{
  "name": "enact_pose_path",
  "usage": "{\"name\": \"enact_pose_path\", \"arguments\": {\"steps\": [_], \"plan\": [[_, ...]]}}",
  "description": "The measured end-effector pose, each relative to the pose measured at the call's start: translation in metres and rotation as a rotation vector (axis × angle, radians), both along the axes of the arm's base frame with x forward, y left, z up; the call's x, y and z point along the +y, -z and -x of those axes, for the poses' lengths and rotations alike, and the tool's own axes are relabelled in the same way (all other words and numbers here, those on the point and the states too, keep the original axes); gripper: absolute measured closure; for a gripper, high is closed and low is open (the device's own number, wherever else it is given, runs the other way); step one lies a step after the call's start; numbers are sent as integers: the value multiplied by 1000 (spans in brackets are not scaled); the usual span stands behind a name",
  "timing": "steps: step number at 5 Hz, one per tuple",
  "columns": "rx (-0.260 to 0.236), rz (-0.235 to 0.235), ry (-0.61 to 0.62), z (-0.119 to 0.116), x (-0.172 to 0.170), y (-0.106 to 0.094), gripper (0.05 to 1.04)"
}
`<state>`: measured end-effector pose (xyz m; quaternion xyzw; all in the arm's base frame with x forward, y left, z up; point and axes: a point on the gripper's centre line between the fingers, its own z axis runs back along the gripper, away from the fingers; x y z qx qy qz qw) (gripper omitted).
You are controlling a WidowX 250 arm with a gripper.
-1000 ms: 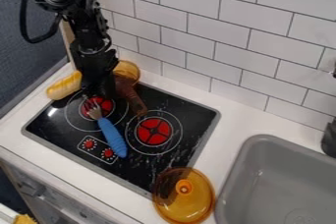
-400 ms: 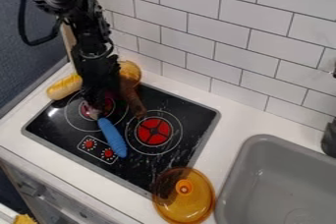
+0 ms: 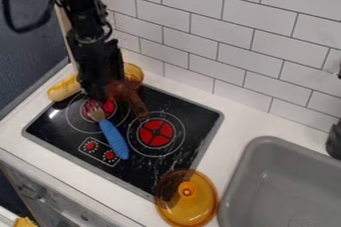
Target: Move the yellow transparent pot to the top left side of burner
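Gripper (image 3: 98, 94) was over the far left of the cooktop (image 3: 170, 105), low, close to the left ring (image 3: 102, 109). Since the last look the arm (image 3: 83, 19) had shifted a little left and upward, baring more of the pot's brown handle (image 3: 138, 106). Yellow transparent pot (image 3: 136, 73) lay at the cooktop's far edge, beyond that ring and partly behind the arm; it seemed to have crept slightly right. Could not tell how wide the gripper stood, or whether it had hold of anything.

Blue-handled fork (image 3: 114, 140) unmoved, tines on the left ring. Bread roll (image 3: 65, 87) left of the gripper; amber lid (image 3: 187, 198) near, beside the sink (image 3: 283, 181).

Reading: pot probably set down in its place, the gripper rising off it. Drawing the gripper away from the pot seemed needed next.
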<state>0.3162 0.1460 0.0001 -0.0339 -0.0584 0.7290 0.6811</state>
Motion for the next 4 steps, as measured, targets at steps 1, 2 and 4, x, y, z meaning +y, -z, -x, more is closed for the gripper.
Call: {"name": "enact_pose_path", "arguments": {"steps": [1, 2, 4], "plan": [[-47, -26, -4, 4, -1, -23, 83], [-51, -28, -4, 4, -1, -24, 83], [-50, -28, -4, 4, -1, -24, 83]]}}
